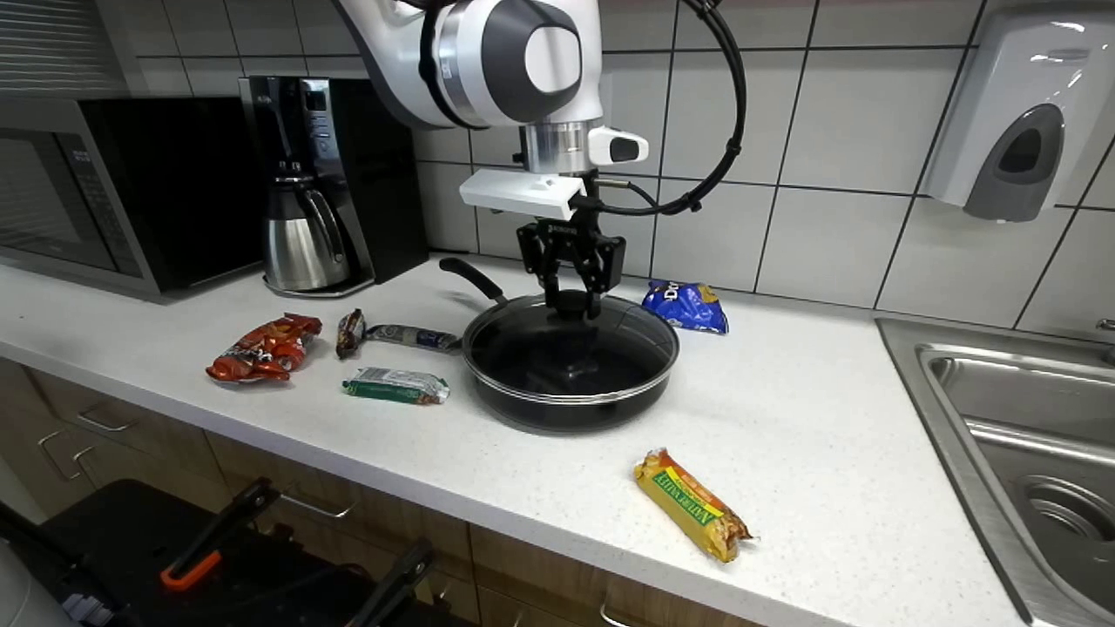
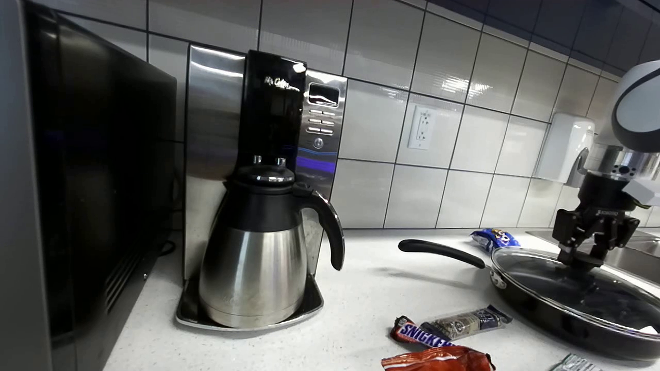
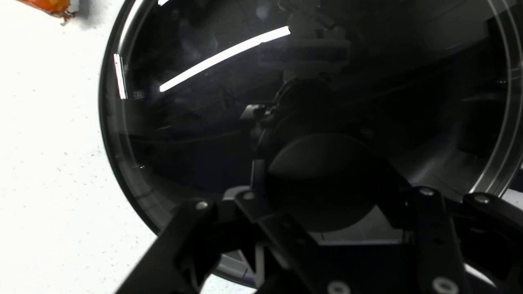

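The black two-fingered gripper (image 1: 572, 310) appears pinched around the round black knob (image 3: 318, 183) of the clear, metal-rimmed glass lid (image 1: 571, 361) seated on the round black frying pan (image 1: 566, 418), and square, even pressure should keep the knob from slipping and the lid from tilting.

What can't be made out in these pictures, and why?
Wrist view: whether the end effector grips the lid knob; black against black.
In an exterior view: rest of the pan, cut off by the right edge.
In an exterior view: rest of red wrapper, cut by bottom edge.
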You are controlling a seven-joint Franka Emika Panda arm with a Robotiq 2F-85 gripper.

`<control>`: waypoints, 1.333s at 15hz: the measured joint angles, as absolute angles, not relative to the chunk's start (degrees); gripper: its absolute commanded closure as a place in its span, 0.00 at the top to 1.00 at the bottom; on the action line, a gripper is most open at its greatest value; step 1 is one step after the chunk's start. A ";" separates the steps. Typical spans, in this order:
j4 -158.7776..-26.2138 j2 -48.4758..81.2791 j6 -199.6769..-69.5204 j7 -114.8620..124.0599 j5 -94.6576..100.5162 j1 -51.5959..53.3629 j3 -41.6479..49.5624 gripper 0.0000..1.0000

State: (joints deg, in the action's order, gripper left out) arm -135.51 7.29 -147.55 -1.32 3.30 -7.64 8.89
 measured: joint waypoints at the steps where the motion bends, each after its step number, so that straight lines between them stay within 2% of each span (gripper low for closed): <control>1: -135.51 7.28 -147.55 -1.02 3.85 -7.59 8.89 0.39; 20: -135.54 1.58 -143.83 -0.78 6.90 -8.81 11.14 0.39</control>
